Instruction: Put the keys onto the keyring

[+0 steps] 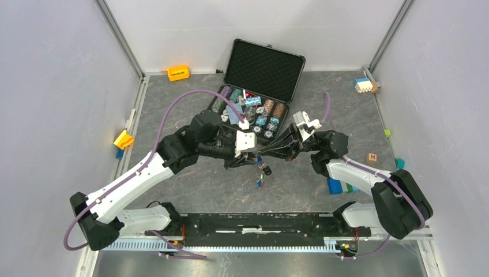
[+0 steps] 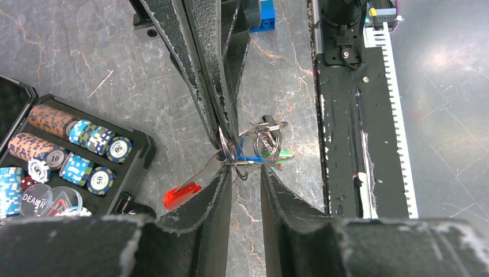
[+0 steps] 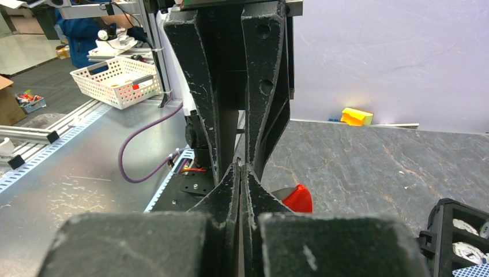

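**Two claws meet at one ring**

One thin metal keyring (image 2: 226, 149) sits in the air at the middle of the table (image 1: 190, 190), just in front of the open case (image 1: 265, 66). The right claw (image 2: 224, 134) has its fingers pressed together on the ring's wire. The right wrist view shows the same: the two pads are flush, with no gap. A narrow metal strip runs down from the ring to the red fob (image 2: 181, 195), which hangs low and to one side.

Just beside the ring is a bunch of keys (image 1: 262, 173) on small loops. One key has a blue cap (image 2: 249, 157) and one a green cap (image 2: 278, 154). Whether any of them is already threaded onto the ring cannot be told.

The left claw (image 2: 245, 173) faces the right one tip to tip. Its fingers (image 2: 213, 196) stand partly apart, and the blue-capped key lies across the gap at their tips. Whether they pinch it cannot be told.

Further out, poker chips (image 2: 86, 150) fill the case's compartments. A blue block (image 1: 334, 186) lies near the right arm, an orange block (image 1: 178, 72) at the far edge, and a yellow block (image 1: 123, 139) on the left.
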Motion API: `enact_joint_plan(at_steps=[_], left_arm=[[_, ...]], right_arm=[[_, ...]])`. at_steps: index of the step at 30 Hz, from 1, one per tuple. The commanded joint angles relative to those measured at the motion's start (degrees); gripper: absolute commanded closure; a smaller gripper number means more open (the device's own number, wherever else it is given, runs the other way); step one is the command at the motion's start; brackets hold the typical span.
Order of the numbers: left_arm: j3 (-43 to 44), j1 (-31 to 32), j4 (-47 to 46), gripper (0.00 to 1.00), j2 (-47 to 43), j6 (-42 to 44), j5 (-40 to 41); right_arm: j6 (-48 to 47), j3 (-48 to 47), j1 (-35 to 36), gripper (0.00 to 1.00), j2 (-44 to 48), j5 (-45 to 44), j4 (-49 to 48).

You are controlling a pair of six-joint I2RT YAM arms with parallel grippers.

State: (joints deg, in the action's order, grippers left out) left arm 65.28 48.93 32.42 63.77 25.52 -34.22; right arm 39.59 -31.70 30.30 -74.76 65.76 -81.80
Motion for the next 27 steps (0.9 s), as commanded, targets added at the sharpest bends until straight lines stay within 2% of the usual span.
enact_joint_plan(at_steps=[1, 8, 27], left_arm=[[2.7, -0.3, -1.7, 0.69, -0.1, -2.0, -2.0], [4.2, -0.6, -1.1, 0.71, -0.3, -3.2, -2.3], [3.3, -1.3, 0.6, 0.96, 0.2, -1.3, -0.5]], right_arm=[[-1.2, -0.9, -0.2, 1.0, 1.7, 0.2, -3.5], [-2.7, -0.8, -0.3, 1.0, 2.0, 0.1, -1.8], [-2.1, -0.6, -0.3, 1.0, 1.9, 0.2, -2.6]])
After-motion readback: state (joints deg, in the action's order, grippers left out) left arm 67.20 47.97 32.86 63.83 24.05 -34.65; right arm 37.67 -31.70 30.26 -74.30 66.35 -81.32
